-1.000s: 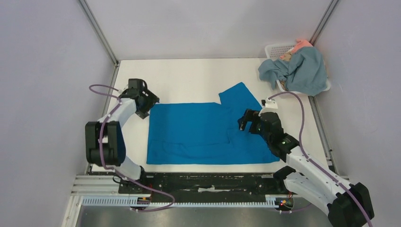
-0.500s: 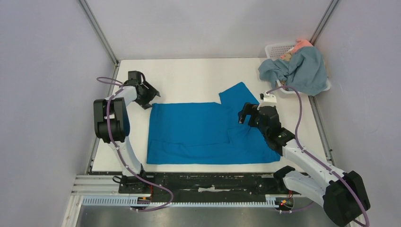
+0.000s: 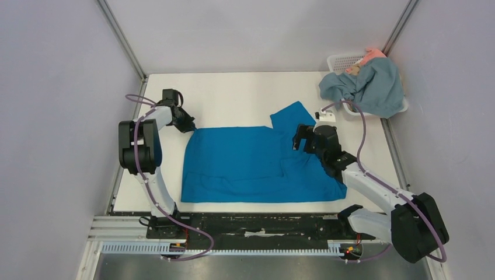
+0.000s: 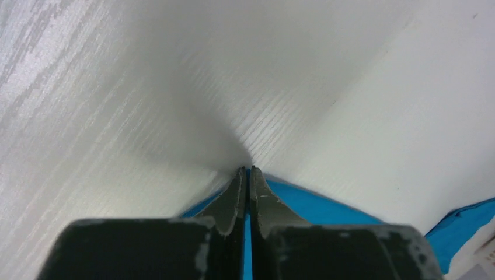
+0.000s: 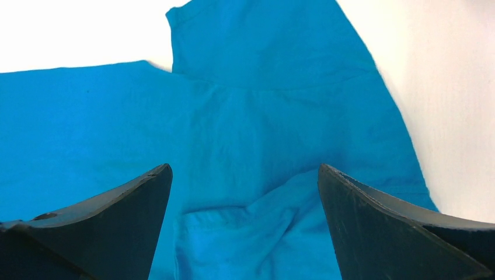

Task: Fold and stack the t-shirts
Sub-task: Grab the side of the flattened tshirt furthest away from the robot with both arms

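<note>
A cobalt-blue t-shirt (image 3: 245, 163) lies spread flat on the white table (image 3: 233, 93), one sleeve pointing to the far right. At its far-left corner my left gripper (image 3: 190, 125) is shut on the cloth. The left wrist view shows that gripper (image 4: 246, 170) with its fingers pressed together and a strip of the blue t-shirt (image 4: 315, 204) pinched between them. My right gripper (image 3: 300, 140) hovers open over the shirt's right part near the sleeve. In its wrist view the right gripper (image 5: 244, 169) stands wide above a wrinkled fold of the shirt (image 5: 251, 116), holding nothing.
A white lattice basket (image 3: 341, 60) stands in the far-right corner. A grey-blue t-shirt (image 3: 373, 87) is draped over it, with salmon-pink cloth (image 3: 373, 55) on top. Grey walls and metal posts close in the table on three sides.
My left gripper has moved down onto the shirt's far-left corner and shut on it. The right gripper has edged a little toward the far side, still open.
</note>
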`<state>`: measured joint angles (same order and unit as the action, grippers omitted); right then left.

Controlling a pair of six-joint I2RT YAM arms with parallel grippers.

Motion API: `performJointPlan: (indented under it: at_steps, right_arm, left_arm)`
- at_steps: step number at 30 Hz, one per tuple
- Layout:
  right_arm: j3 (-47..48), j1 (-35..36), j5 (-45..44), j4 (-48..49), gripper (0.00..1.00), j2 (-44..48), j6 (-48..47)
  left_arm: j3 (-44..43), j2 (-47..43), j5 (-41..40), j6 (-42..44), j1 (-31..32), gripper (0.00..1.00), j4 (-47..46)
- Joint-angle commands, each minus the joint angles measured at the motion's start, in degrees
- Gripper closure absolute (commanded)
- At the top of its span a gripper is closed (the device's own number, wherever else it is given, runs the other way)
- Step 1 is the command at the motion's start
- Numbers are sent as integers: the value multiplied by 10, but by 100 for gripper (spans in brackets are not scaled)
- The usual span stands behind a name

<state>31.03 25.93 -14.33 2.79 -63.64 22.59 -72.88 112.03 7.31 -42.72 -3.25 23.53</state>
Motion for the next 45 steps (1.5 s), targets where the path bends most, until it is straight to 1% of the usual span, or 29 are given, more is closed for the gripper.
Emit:
performJointPlan:
  at_steps: [1, 3, 6, 9, 12, 15, 18, 23, 24, 26, 30, 34, 36, 38, 42, 43, 44, 45]
  right_arm:
    - [64, -5, -24, 32, 2, -36, -52]
    - [108, -8, -35, 15, 2, -75, -71]
    - [178, -17, -54, 1, 2, -156, -91]
    - [266, -39, -56, -7, 2, -255, -92]
    - [385, -58, -45, -47, 2, -369, -95]
    - [494, -71, -52, -60, 5, -473, -107]
    - [588, -79, -55, -71, 9, -554, -123]
    - [704, -91, -53, -102, 13, -664, -144]
    - [716, -91, -56, -107, 14, -677, -147]
    - [710, -91, -55, -116, 17, -685, -143]
    - [647, -91, -50, -114, 20, -663, -121]
    - [589, -90, -39, -111, 29, -636, -105]
    - [571, -90, -30, -107, 36, -625, -105]
    - [561, -90, -27, -107, 48, -616, -103]
    - [535, -90, -18, -80, 84, -594, -97]
    - [534, -90, -15, -74, 95, -588, -97]
    - [537, -90, -12, -74, 100, -583, -99]
    - [537, -90, -12, -72, 100, -574, -101]
  left_arm:
    - [-12, 27, -47, 42, 11, 98, 71]
    - [-14, 27, -40, 47, 12, 98, 71]
    - [-10, 22, -35, 54, 14, 98, 64]
    - [-7, 20, -23, 58, 16, 98, 57]
    - [-10, 23, -11, 58, 17, 98, 59]
    - [-13, 22, -18, 57, 18, 98, 59]
    - [-17, 19, -30, 54, 18, 98, 62]
    - [-22, 14, -41, 51, 20, 98, 68]
    - [-22, 13, -43, 51, 21, 98, 68]
    - [-22, 11, -46, 51, 22, 98, 70]
    - [-22, 10, -47, 48, 25, 98, 71]
    - [-19, 7, -47, 47, 25, 98, 71]
    - [-19, 5, -48, 48, 25, 98, 73]
    - [-17, 0, -50, 48, 25, 98, 73]
    - [-20, -9, -54, 48, 25, 98, 76]
    - [-23, -12, -54, 49, 25, 98, 76]
    - [-26, -15, -55, 50, 25, 98, 77]
    - [-29, -17, -57, 50, 26, 98, 81]
